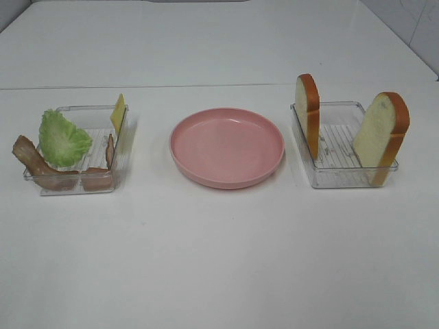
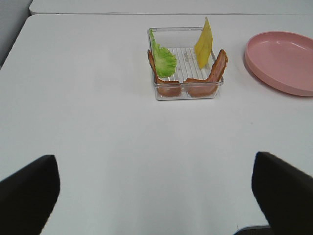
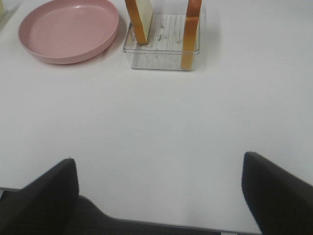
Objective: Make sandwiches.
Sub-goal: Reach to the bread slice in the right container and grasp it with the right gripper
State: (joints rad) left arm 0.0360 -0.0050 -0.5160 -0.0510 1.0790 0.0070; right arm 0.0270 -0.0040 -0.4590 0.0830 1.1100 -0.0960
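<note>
White tabletop (image 1: 219, 274) spreads before us, the pink plate (image 1: 226, 147) bare at its middle, likely kept free for assembly. No sandwich exists yet. One bread slice (image 1: 309, 113) and a second slice (image 1: 382, 133) stand on edge in the right tray (image 1: 343, 179), easy to pinch. Lettuce (image 1: 63, 137), bacon (image 1: 31, 156) and cheese (image 1: 118, 112) lean in the left tray (image 1: 86, 110). Our left gripper (image 2: 152, 164) and right gripper (image 3: 157, 161) gape wide, holding nothing.

plate (image 1: 226, 147): pink | lettuce (image 1: 63, 139): green | cheese (image 1: 119, 112): yellow | bacon (image 1: 31, 156): brown | bread slices (image 1: 379, 133): white, orange-brown crust
</note>
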